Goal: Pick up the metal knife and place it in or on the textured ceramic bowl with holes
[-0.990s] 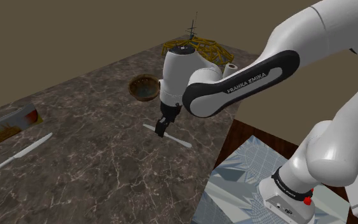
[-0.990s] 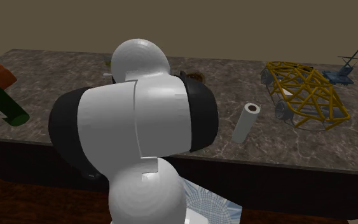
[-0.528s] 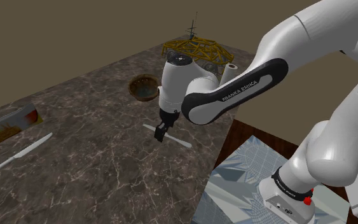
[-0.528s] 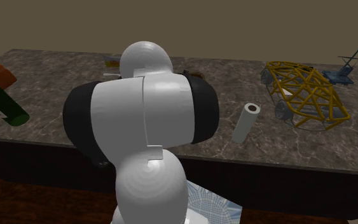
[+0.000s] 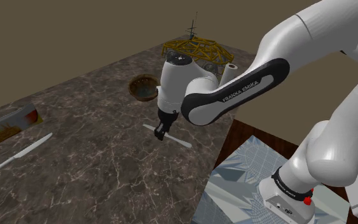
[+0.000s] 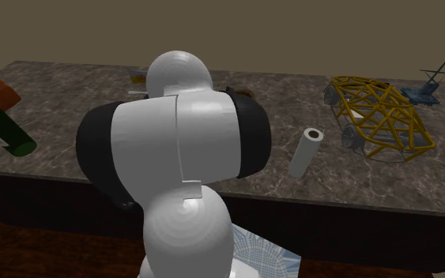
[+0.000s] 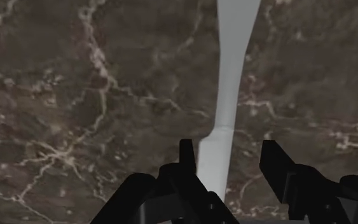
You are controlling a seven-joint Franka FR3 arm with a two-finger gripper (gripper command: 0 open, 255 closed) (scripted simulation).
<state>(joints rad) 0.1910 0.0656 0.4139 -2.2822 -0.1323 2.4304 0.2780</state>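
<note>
A pale grey knife [image 5: 179,140] lies flat on the dark marble table [image 5: 95,165], near its edge by the stand. My black gripper [image 5: 160,134] points straight down over the knife's blade near the handle, at the table surface. In the wrist view the knife [image 7: 231,70] runs between the fingers of the gripper [image 7: 229,156]. One finger [image 7: 187,156] is right beside the blade, while the other stands apart from it with marble showing in the gap. The brown bowl [image 5: 144,87] sits farther back on the table, a short way beyond the gripper.
A second pale knife [image 5: 21,151] lies at the shoulder view's left, near a printed box [image 5: 9,124]. A yellow wire frame [image 5: 196,49] and a white roll [image 5: 229,70] stand at the back. The table edge drops off beside the stand [image 5: 247,178].
The gripper has come down a little over the knife's blade near the handle and shifted slightly towards the shoulder view's left. Its fingers look narrower than before. The knife has not moved.
</note>
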